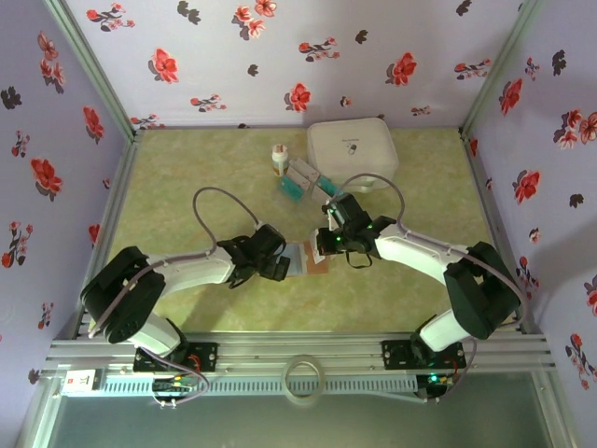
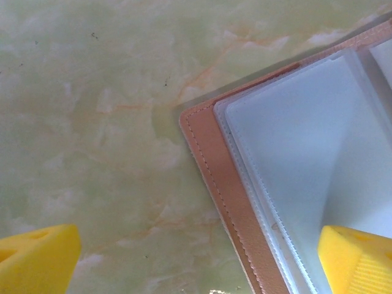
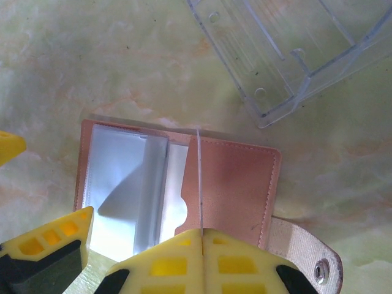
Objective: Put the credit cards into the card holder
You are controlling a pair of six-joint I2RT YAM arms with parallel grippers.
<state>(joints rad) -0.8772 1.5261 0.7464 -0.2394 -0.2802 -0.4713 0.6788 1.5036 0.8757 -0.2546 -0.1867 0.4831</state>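
The card holder (image 3: 239, 184), pinkish-brown leather, lies open on the table with its clear plastic sleeves (image 3: 122, 184) to the left. My right gripper (image 3: 201, 236) is shut on a thin white credit card (image 3: 199, 177), which is seen edge-on and stands upright over the holder's leather pocket. In the top view the holder (image 1: 315, 263) sits between my right gripper (image 1: 325, 245) and left gripper (image 1: 283, 268). My left gripper (image 2: 196, 263) is open and straddles the holder's edge (image 2: 214, 165). One yellow finger (image 2: 358, 260) is over the sleeves, the other over bare table. More credit cards (image 1: 293, 188), white and teal, lie farther back.
A clear plastic box (image 3: 288, 49) lies just beyond the holder. A small white bottle (image 1: 279, 157) and a large white zip case (image 1: 353, 152) stand at the back. The holder's strap with a snap (image 3: 306, 257) sticks out on the right. Floral walls enclose the table.
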